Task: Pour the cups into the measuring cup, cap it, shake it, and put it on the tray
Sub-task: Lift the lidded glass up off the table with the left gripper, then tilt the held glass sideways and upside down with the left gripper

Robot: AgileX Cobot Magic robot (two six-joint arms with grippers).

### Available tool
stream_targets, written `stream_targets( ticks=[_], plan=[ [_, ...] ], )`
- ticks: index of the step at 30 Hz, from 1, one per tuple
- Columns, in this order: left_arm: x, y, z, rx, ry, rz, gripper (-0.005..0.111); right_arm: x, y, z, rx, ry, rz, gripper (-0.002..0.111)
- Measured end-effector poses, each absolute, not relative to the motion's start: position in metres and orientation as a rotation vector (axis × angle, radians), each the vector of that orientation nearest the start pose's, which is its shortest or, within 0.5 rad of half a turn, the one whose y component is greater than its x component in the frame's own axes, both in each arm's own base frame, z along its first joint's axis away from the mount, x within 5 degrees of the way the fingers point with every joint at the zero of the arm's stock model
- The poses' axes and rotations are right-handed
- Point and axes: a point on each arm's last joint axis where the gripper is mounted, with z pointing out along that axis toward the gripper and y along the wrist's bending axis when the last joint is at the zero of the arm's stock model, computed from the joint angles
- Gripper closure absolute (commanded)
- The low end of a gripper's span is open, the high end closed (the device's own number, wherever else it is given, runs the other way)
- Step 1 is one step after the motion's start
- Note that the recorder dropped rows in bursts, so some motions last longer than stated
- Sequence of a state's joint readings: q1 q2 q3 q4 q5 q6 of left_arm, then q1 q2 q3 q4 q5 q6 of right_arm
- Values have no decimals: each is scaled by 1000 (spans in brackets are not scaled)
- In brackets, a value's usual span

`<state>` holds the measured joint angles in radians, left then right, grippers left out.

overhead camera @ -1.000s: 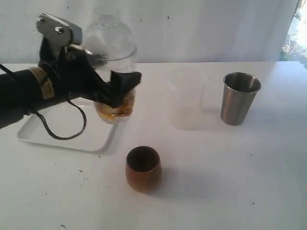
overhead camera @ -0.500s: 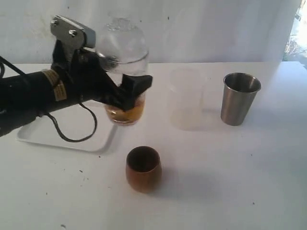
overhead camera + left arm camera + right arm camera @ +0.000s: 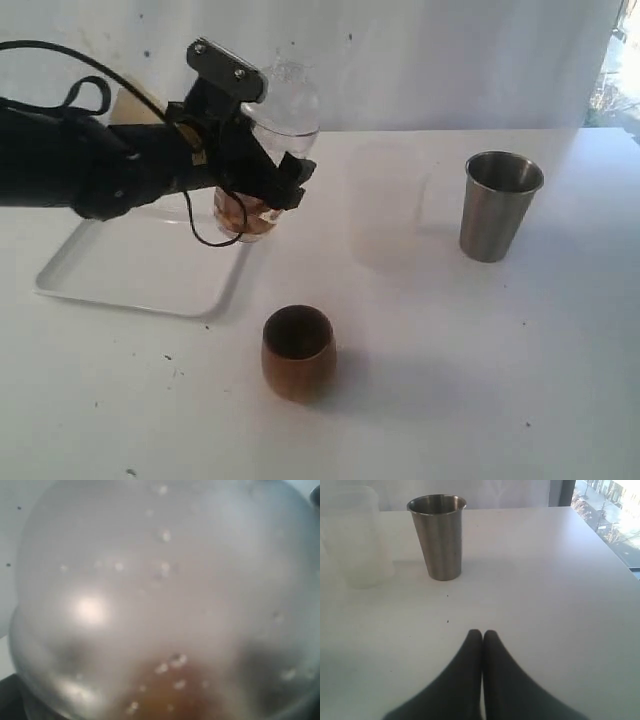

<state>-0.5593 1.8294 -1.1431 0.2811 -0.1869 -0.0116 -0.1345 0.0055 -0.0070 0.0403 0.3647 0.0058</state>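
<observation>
My left gripper is shut on the measuring cup, a clear cylinder with amber liquid and a clear domed cap, held above the table by the tray's right edge. The cap fills the left wrist view in a blur, so the jaws are hidden there. The white tray lies at the left, partly under the arm. The brown wooden cup stands at the front centre. The steel tumbler stands at the right. My right gripper is shut with nothing in it, well above the table short of the tumbler.
A frosted whitish cup stands between the held vessel and the tumbler. A black cable hangs from the left arm over the tray. The table's right edge runs beside a window.
The left arm has swung the capped measuring cup to the right and back, its wrist turning. The liquid inside has shifted. The other cups and the right gripper have stayed put.
</observation>
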Motion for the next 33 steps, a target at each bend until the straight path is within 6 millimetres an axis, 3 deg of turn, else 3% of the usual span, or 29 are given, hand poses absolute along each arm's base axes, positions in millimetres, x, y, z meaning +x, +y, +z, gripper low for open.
stream_targets(
  ticks=[5,12,24,33],
  plan=[
    [391,-245,212,998,1838,-75,107,53,-6,182,154,1840,-50,108],
    [419,-255,223,1176,1789,118,107,53,-6,182,154,1840,-50,108],
    [418,-256,224,1475,1649,451,107,53,-6,182,154,1840,-50,108],
    [411,-268,226,1559,1550,517,107,53,-6,182,154,1840,-50,108]
  ],
)
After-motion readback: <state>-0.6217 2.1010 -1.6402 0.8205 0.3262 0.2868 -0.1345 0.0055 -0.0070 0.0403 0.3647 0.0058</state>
